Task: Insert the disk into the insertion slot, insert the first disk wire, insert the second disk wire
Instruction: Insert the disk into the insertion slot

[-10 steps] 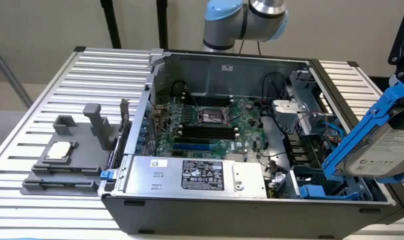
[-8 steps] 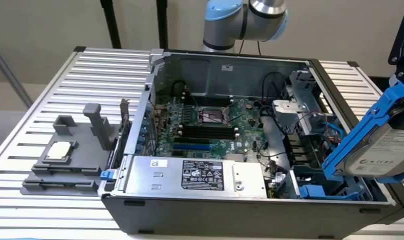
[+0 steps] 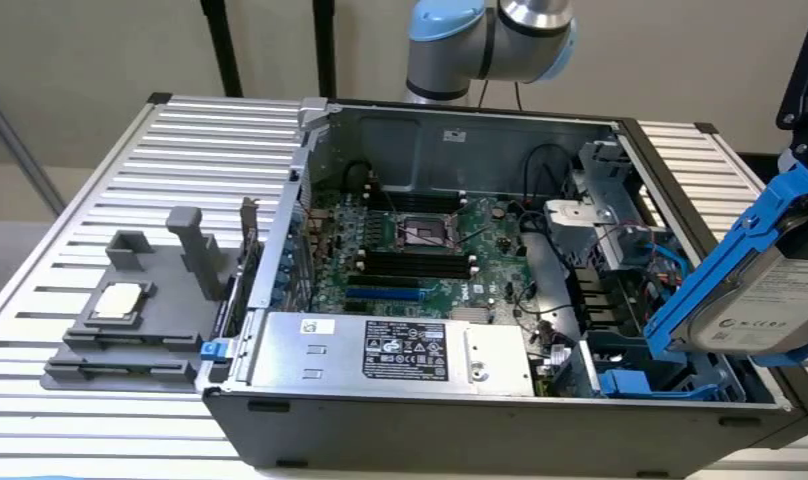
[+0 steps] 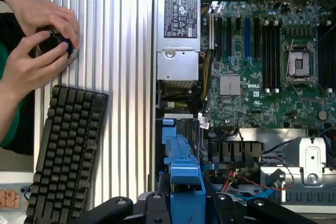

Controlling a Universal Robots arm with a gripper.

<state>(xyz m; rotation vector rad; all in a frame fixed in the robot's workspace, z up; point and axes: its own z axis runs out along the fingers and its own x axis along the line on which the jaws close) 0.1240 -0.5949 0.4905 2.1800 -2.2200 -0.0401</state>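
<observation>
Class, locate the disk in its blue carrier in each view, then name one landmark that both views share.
Exterior view: the disk hangs tilted at the exterior view's right edge, above a corner of the case.
Wrist view: the disk sits edge-on, close before the camera, in the gripper.
Shared landmark: the labelled silver power supply.
</observation>
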